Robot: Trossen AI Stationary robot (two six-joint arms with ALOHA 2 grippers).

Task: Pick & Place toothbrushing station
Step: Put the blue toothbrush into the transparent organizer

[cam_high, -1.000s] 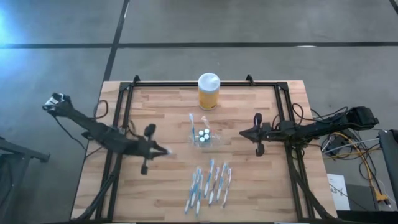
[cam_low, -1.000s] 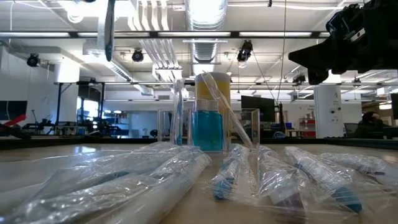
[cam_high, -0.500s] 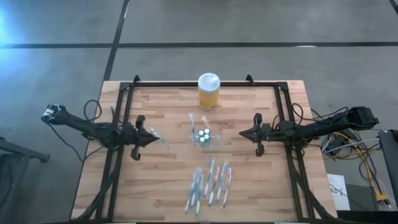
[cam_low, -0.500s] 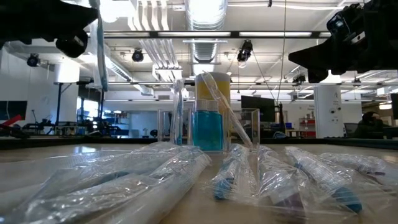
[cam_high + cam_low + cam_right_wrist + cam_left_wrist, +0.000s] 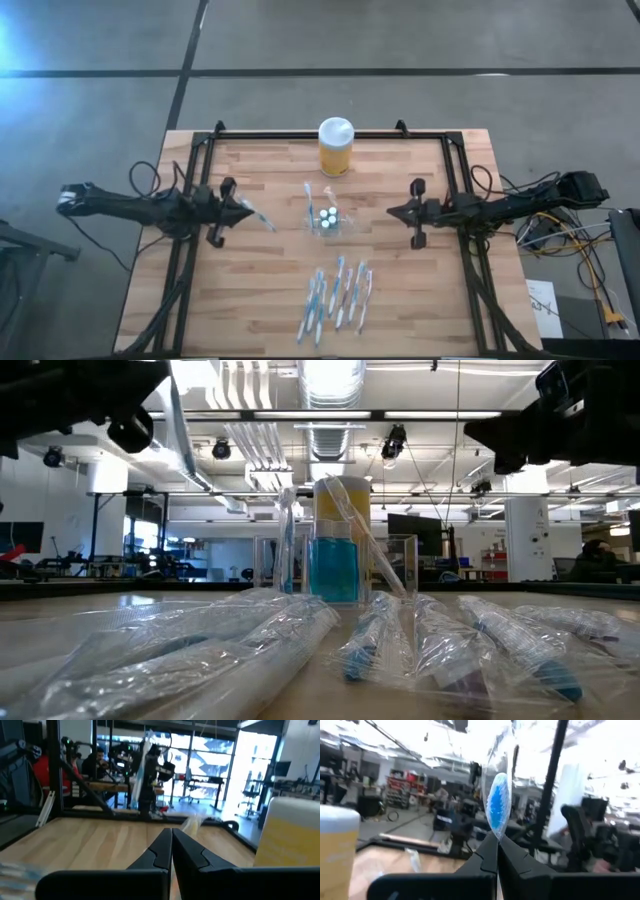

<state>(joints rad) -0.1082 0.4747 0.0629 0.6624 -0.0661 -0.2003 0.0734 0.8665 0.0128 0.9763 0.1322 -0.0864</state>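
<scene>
Held a wrapped brush clenched in the left gripper, lifted left of the holder (mid-table, before the jar, 2 brushes already in it), likely for dropping in, while right gripper waited shut, empty, on its other side.

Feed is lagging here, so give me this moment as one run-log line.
left end effector: shut on wrapped toothbrush, raised left of toothbrushing station | right end effector: shut, empty, waiting right | spare wrapped toothbrushes: near edge
</scene>
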